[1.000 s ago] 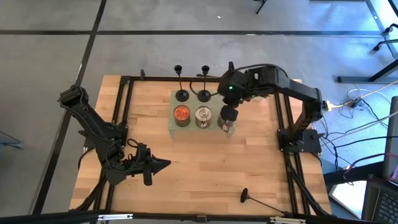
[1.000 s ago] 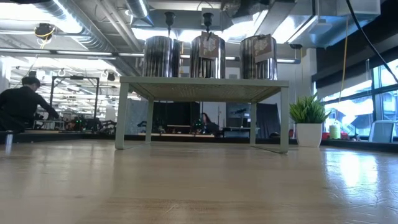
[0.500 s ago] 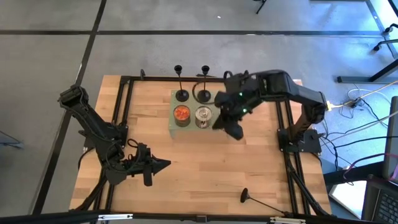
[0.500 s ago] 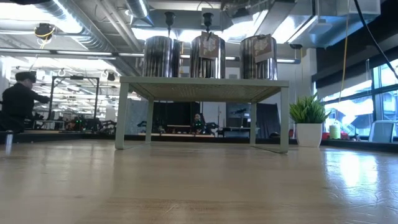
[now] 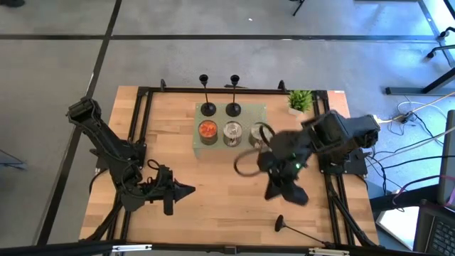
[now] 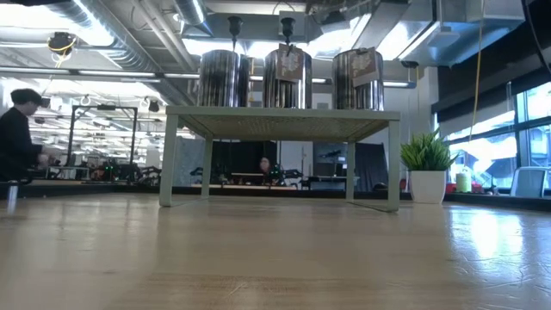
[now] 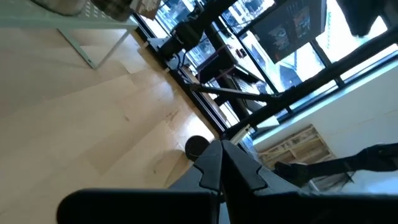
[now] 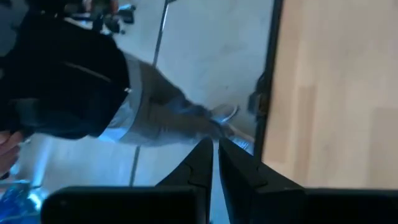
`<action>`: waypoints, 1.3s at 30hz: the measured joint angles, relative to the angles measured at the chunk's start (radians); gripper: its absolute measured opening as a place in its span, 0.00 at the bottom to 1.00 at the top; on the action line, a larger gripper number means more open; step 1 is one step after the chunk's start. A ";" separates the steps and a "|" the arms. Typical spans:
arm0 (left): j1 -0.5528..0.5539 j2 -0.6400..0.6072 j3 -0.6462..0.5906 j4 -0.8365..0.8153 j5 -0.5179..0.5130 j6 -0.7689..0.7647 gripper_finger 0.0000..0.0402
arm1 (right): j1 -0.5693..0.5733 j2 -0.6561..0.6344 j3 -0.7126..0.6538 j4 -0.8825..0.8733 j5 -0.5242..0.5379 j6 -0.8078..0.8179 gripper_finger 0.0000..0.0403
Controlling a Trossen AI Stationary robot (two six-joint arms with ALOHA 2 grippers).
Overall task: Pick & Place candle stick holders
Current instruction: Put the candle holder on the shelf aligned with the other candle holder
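Note:
Two black candle stick holders [image 5: 207,107] [image 5: 233,107] stand upright on their round bases at the far part of a pale green shelf [image 5: 259,110]. A third holder [image 5: 281,225] lies on its side on the table near the front edge, its stem pointing toward the right near corner. My right gripper [image 5: 284,190] hangs shut and empty above the table, between the shelf and the lying holder. My left gripper [image 5: 188,189] is shut and empty, level, near the table's left front, pointing right.
Three tin cans [image 5: 207,130] [image 5: 232,132] [image 5: 256,132] stand on the shelf's near part. A potted plant [image 5: 300,100] is at the far right. A black frame [image 5: 142,142] borders the table. A person [image 8: 74,81] stands beyond the table edge.
My right gripper has swung away from the shelf's right can toward the table's near edge and a little right, rising slightly and turning as it went. It stays shut with nothing in it. The holders and cans have kept their places.

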State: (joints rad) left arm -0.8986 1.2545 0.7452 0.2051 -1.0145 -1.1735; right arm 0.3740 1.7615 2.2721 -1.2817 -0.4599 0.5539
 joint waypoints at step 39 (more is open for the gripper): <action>-0.026 0.005 0.000 0.009 0.123 -0.123 0.00 | 0.594 0.270 -0.002 -0.289 0.432 0.677 0.25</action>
State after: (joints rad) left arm -0.9241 1.2598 0.7452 0.2136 -0.8915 -1.2968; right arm 0.9684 2.0315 2.2704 -1.5711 -0.0278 1.2307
